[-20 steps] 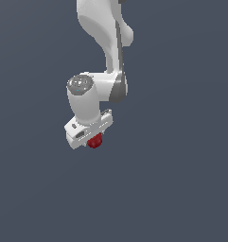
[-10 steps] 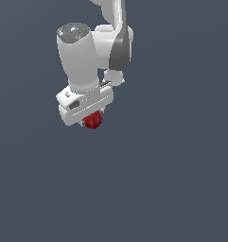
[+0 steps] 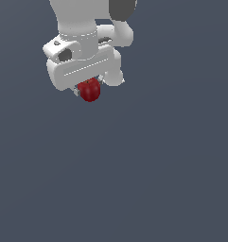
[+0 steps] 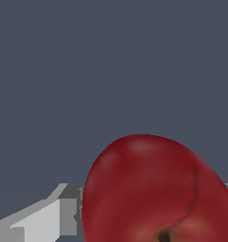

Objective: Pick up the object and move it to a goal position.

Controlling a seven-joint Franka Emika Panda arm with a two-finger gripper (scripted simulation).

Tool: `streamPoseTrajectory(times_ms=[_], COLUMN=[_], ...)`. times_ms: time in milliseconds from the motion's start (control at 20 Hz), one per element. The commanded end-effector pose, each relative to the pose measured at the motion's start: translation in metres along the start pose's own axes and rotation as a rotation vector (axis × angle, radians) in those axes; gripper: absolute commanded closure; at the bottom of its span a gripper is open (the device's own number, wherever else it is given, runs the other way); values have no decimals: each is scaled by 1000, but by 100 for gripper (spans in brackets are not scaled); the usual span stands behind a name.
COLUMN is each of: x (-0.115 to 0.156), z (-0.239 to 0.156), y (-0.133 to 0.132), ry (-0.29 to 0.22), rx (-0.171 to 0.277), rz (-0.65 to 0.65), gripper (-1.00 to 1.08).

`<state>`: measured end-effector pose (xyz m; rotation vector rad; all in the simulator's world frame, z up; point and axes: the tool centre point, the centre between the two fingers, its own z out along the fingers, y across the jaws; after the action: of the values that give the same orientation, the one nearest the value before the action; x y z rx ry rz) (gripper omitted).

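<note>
Grey, plain background fills both views. White tool (image 3: 89,90) is closed on the red apple (image 3: 90,90), which hangs just under it; fingers mostly hidden.

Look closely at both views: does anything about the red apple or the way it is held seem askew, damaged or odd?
Nothing stands out. The red apple looks whole and glossy, sitting under the white end effector, gripped between its fingers. No dents, slippage or spills show.

A plain dark blue-grey backdrop, seemingly featureless, under even light.
</note>
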<state>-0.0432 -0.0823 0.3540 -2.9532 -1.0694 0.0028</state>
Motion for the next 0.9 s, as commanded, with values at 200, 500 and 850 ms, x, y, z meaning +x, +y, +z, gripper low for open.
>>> streamPoseTrajectory(times_ms=[200, 500, 850], x=[-13, -21, -25], z=[-71, -117, -145], y=[-13, -20, -23], ry=[1, 1, 2], rx=[-1, -1, -1], rz=[0, 0, 1], gripper=[108, 108, 108])
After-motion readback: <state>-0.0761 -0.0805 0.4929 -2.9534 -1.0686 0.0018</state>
